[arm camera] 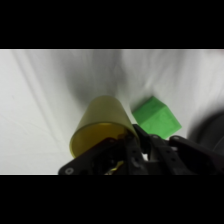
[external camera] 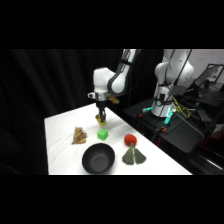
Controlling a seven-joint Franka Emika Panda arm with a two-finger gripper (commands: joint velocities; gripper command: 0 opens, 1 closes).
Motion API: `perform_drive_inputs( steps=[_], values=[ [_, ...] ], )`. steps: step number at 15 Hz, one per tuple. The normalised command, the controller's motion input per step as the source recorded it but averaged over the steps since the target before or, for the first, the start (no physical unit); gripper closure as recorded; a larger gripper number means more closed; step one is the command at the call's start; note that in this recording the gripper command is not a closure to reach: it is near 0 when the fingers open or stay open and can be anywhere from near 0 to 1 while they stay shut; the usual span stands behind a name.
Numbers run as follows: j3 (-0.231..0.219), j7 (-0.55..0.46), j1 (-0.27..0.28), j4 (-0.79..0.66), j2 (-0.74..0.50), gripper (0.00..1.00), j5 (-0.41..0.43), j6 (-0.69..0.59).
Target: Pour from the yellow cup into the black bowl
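A: Five things on the white surface (external camera: 60, 130), and the gripper (external camera: 102, 118) is down at the back, clamped on the yellow cup (external camera: 101, 120).

B: The wrist view agrees: the yellow cup (arm camera: 102, 125) sits in the gripper (arm camera: 127, 150), tilted, its rim against the black linkage.

A: Green cube (external camera: 103, 134) just beside it, toward the front.

B: Right next to the cup here as well, the green cube (arm camera: 156, 118).

A: Black bowl (external camera: 98, 158) rests at the near edge, apart from the cup. Red object (external camera: 130, 139) and dark green fan-shaped object (external camera: 133, 156) to its right, brown pile (external camera: 78, 135) at the left.
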Motion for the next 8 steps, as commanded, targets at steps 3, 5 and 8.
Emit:
perform_drive_inputs(
  steps=[3,5,8],
  values=[
    [0.031,0.21,-0.067,0.19,0.25,0.25,-0.206,0.14],
    [0.006,0.23,-0.054,0.15,0.12,0.25,-0.219,0.07],
    [-0.029,0.24,-0.031,0.14,0.04,0.00,-0.216,-0.07]
  ],
)
